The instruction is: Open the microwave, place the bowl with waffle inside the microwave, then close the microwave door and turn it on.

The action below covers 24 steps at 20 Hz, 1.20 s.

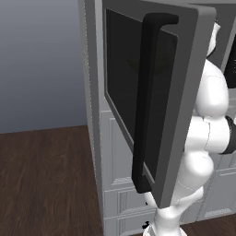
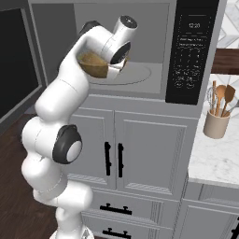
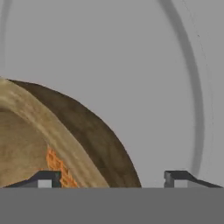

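Gripper (image 3: 111,177) fingers are standing wide apart around the brown bowl's (image 3: 83,135) rim inside the microwave (image 2: 140,51), whose open door (image 1: 184,115) is hiding the arm from the left.

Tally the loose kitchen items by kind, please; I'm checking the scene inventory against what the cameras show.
Bowl, in the microwave cavity: 1
Waffle, in the bowl: 1
Utensil crock, on the counter: 1
Wooden utensils in the crock: at least 3
Total: at least 6
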{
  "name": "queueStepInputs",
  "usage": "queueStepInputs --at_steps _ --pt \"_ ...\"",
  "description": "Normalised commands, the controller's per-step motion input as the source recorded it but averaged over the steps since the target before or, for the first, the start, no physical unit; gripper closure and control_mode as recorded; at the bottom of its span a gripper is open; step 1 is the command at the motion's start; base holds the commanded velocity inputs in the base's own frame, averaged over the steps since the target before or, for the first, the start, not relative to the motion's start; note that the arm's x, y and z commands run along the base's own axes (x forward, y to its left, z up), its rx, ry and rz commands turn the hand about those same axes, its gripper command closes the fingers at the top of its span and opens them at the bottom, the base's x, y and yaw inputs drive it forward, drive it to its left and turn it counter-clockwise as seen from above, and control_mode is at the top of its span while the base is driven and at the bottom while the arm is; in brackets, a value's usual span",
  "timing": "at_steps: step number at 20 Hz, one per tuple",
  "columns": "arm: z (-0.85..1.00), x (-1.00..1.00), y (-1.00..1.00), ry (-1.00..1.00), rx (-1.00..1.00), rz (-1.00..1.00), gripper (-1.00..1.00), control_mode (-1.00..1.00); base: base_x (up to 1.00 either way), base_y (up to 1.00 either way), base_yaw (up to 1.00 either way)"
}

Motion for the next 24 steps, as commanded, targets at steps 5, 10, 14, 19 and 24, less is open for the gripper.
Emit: queueStepInputs --at_steps 5,10,14,19,24 --pt "0.01 -0.79 -0.68 -0.23 0.12 0.03 -1.0 -1.0 0.0 0.0 0.0" --pt "0.04 -1.0 -0.45 -0.29 0.05 0.06 -1.0 -1.0 0.0 0.0 0.0" --pt "0.06 -1.0 -0.4 -0.33 0.01 0.1 -1.0 -1.0 0.0 0.0 0.0" --pt "0.05 -1.0 -0.34 -0.33 0.0 0.11 -1.0 -1.0 0.0 0.0 0.0" --pt "-0.1 -1.0 -0.05 -0.3 -0.07 0.12 1.0 -1.0 0.0 0.0 0.0"
